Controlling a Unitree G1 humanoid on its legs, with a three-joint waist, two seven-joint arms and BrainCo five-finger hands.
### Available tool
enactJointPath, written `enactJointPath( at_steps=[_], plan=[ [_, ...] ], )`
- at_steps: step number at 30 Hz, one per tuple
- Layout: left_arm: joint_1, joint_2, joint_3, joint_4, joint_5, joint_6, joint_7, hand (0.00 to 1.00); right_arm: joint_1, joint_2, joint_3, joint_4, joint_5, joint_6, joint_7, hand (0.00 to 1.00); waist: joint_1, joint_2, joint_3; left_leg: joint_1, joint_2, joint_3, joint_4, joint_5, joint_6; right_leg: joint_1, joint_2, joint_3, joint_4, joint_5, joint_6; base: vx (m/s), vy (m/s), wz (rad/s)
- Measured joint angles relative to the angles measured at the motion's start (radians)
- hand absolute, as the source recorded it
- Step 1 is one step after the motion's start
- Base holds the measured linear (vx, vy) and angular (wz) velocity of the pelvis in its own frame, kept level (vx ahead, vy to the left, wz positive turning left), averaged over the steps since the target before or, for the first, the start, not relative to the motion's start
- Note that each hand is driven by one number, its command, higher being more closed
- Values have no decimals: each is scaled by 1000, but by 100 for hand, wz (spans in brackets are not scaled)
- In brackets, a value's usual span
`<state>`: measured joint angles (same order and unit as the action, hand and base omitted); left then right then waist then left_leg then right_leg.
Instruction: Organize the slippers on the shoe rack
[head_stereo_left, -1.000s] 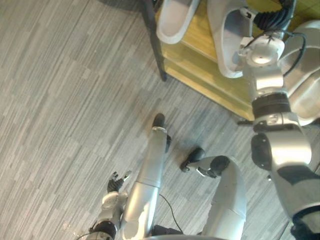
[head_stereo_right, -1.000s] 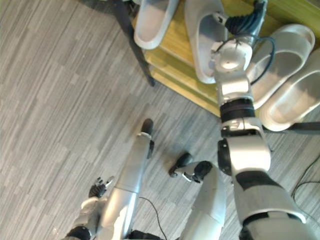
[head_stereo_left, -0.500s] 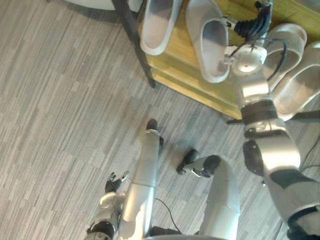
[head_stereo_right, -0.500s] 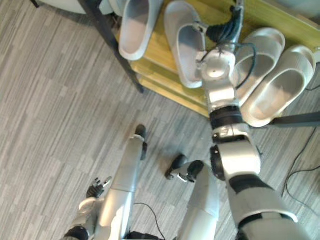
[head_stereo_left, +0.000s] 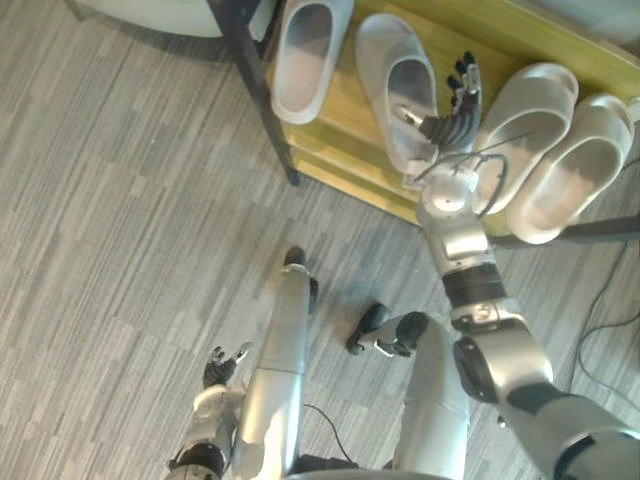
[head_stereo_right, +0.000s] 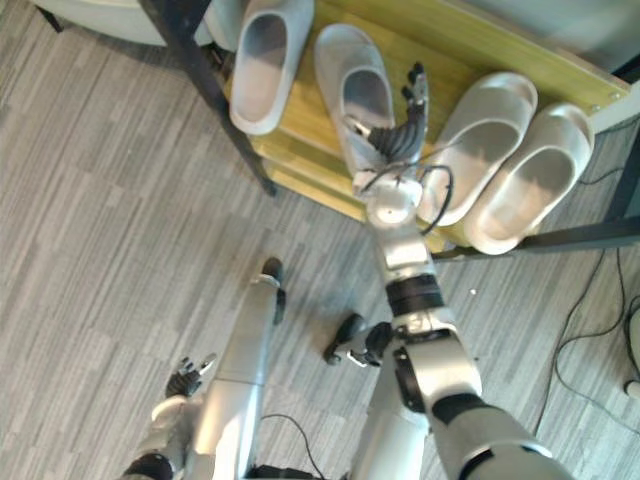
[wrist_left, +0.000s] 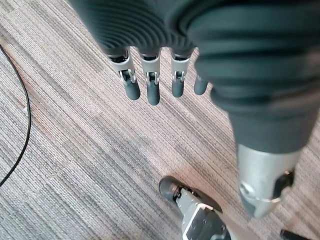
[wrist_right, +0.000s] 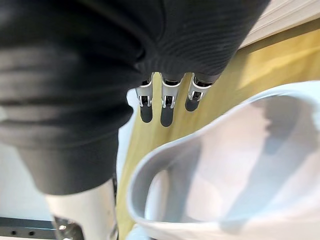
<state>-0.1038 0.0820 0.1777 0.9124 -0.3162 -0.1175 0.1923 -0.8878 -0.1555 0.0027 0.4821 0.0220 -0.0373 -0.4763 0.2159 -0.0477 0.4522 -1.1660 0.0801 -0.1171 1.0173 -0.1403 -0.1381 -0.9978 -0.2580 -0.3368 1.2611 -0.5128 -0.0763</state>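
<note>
Here, a wooden shoe rack (head_stereo_right: 480, 50) is seen with four pale slippers (head_stereo_right: 262, 60) lined up on it. The right hand (head_stereo_right: 405, 130) is held above it between the middle two, fingers straight, nothing grasped. The left hand (head_stereo_left: 222, 365) is hung low over the floor (head_stereo_left: 120, 220), fingers relaxed.

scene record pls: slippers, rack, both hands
slippers: four, pale, all on the shelf: far-left slipper, second slipper, third slipper, far-right slipper
shoe rack: wooden shelf, dark frame
right hand: fingers straight, over the shelf between the second and third slippers, holding nothing
left hand: open, low over the carpet
</note>
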Motion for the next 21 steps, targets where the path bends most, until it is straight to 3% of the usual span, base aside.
enactJointPath(
  at_steps=[10,21],
  plan=[
    [0,-6,34,2,0,4,0,0,46,49,-20,0,6,-2,7,0,-4,-2,1,0,0,4,0,-4,6,4,-2,1,-7,2,4,-21,23,0],
    [0,-9,60,3,1,17,1,0,85,118,2,-34,136,-45,43,0,-5,-5,3,1,0,9,0,-14,1,6,-2,3,-12,2,5,-27,16,0]
  ],
)
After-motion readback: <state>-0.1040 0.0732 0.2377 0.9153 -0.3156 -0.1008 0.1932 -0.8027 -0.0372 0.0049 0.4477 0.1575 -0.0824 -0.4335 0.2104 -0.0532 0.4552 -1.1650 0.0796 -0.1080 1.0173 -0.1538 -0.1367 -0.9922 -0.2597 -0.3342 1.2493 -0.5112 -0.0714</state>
